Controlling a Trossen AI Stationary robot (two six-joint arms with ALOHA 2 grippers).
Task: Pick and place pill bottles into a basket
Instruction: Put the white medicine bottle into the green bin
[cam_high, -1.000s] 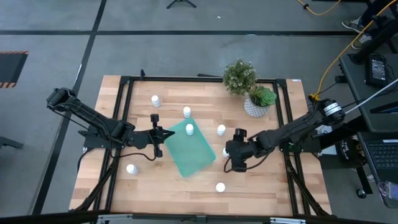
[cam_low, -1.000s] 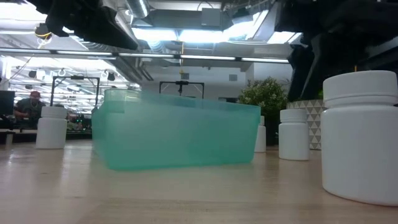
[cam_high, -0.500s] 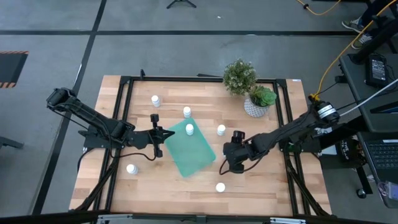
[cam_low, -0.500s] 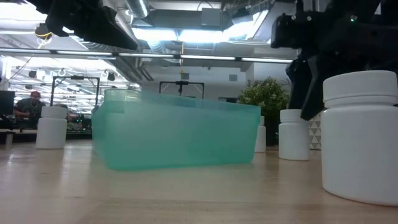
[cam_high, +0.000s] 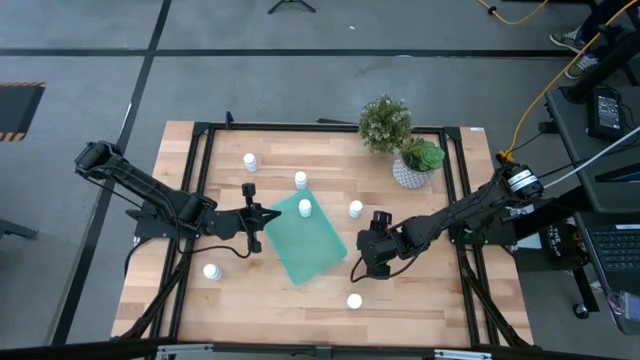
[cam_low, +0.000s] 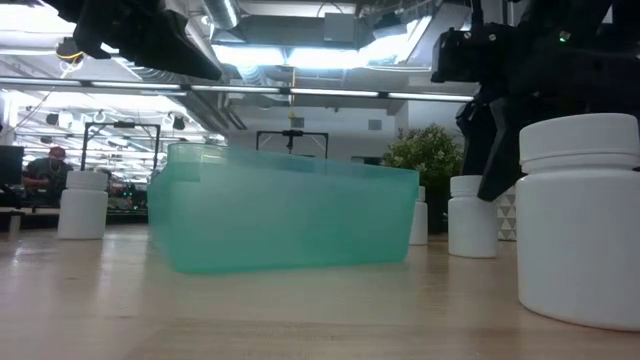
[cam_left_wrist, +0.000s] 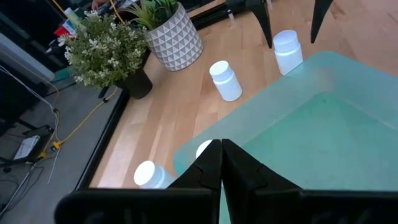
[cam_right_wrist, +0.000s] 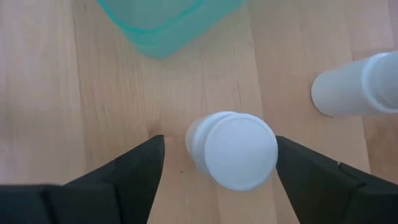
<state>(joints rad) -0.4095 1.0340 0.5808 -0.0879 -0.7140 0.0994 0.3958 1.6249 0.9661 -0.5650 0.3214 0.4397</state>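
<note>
I had the right arm stretched in from the table's right edge toward the middle, its wrist bent downward. My right gripper (cam_high: 366, 258) pointed at the tabletop with its two dark fingers (cam_right_wrist: 130, 177) spread wide apart. The left arm reached in from the left side and was held raised above the table, and my left gripper (cam_high: 252, 215) had its fingers (cam_left_wrist: 208, 165) pressed together, tips touching.
</note>
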